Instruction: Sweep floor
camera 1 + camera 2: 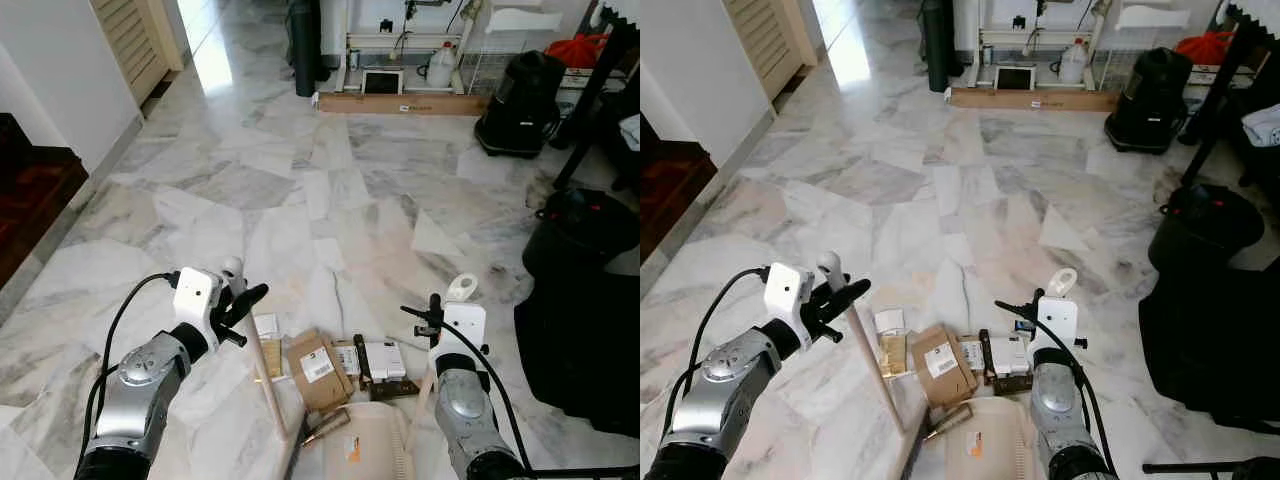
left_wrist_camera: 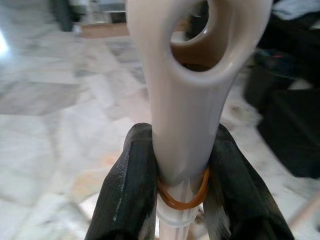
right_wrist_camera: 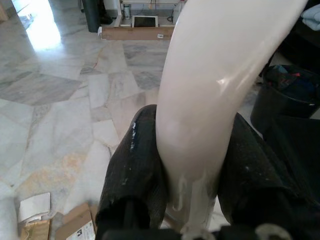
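Observation:
My left gripper (image 1: 240,300) is shut on the top of a broom handle (image 1: 262,372), a wooden stick with a white plastic cap (image 2: 190,75) that has a hanging hole. Its black fingers (image 2: 131,190) squeeze the cap just above an orange rubber band. My right gripper (image 3: 192,130) is shut on the white handle (image 1: 462,287) of a cream dustpan (image 1: 372,440) that rests on the floor at my feet. Litter lies between the two tools: a brown cardboard piece (image 1: 318,368), white packets (image 1: 380,358) and a small paper (image 1: 266,325).
A white marble floor (image 1: 330,190) stretches ahead. A black bag (image 1: 585,310) and a black vacuum (image 1: 520,90) stand on the right, next to a dark furniture leg (image 1: 590,100). A long cardboard box (image 1: 400,102) lies at the back. A dark wooden step (image 1: 30,190) is on the left.

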